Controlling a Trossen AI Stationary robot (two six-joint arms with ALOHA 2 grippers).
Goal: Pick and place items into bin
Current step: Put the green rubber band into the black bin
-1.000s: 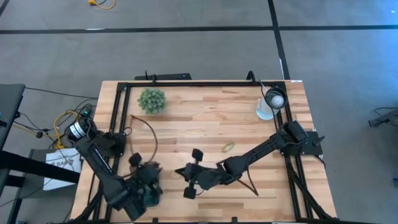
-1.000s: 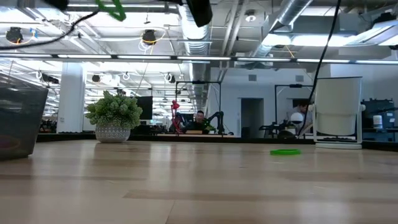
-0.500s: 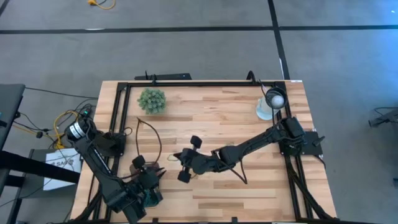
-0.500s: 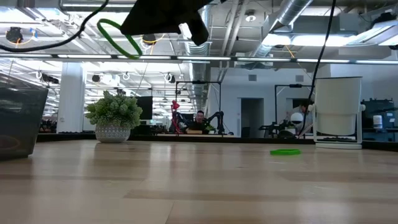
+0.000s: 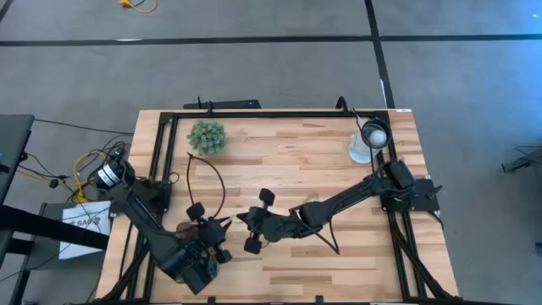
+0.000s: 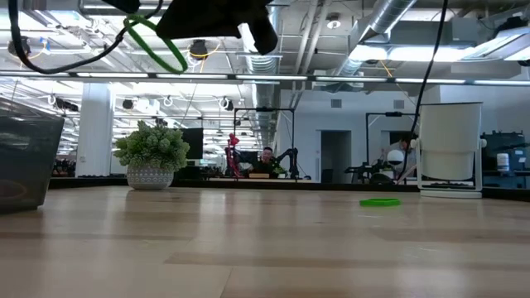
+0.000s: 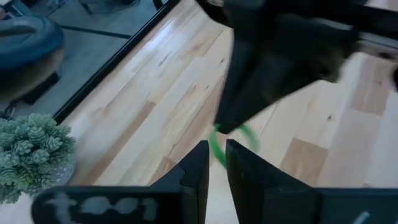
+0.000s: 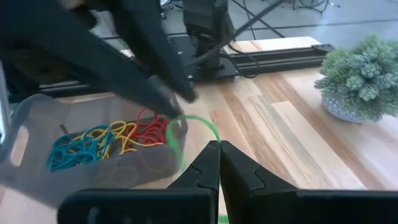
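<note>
My right gripper (image 8: 218, 144) (image 5: 242, 222) is shut on a green rubber band (image 8: 176, 129) (image 6: 157, 45), high above the table near its left side. My left gripper (image 7: 217, 146) (image 5: 222, 225) faces it from the table's left. Its fingers are a narrow gap apart, with the band's far side (image 7: 217, 149) at that gap. The bin (image 8: 37, 162) (image 6: 29, 161) sits below and to the left, holding red, yellow and blue bands (image 8: 112, 140). A second green band (image 6: 380, 201) lies flat on the table to the right. My right gripper pinches one end of the green loop (image 8: 211, 138) between its shut fingertips, reaching toward the table's left. The band is lifted clear, and its loop stands out beyond the fingertips and droops. My left gripper: I cannot tell whether its fingertips (image 7: 202, 152) touch the band.
A fuzzy green plant ball (image 5: 207, 135) (image 6: 151, 153) stands at the far left, and a white lamp-like object (image 5: 368, 140) (image 6: 450, 149) at the far right. A black metal frame (image 5: 254, 112) runs round the table. Bare wood (image 5: 288, 161) lies between plant and lamp.
My right gripper carried the green band a little farther from the near edge, so the band came lower into the low view. My left gripper moved away from the bin and toward the right gripper, until their fingertips met at the band.
</note>
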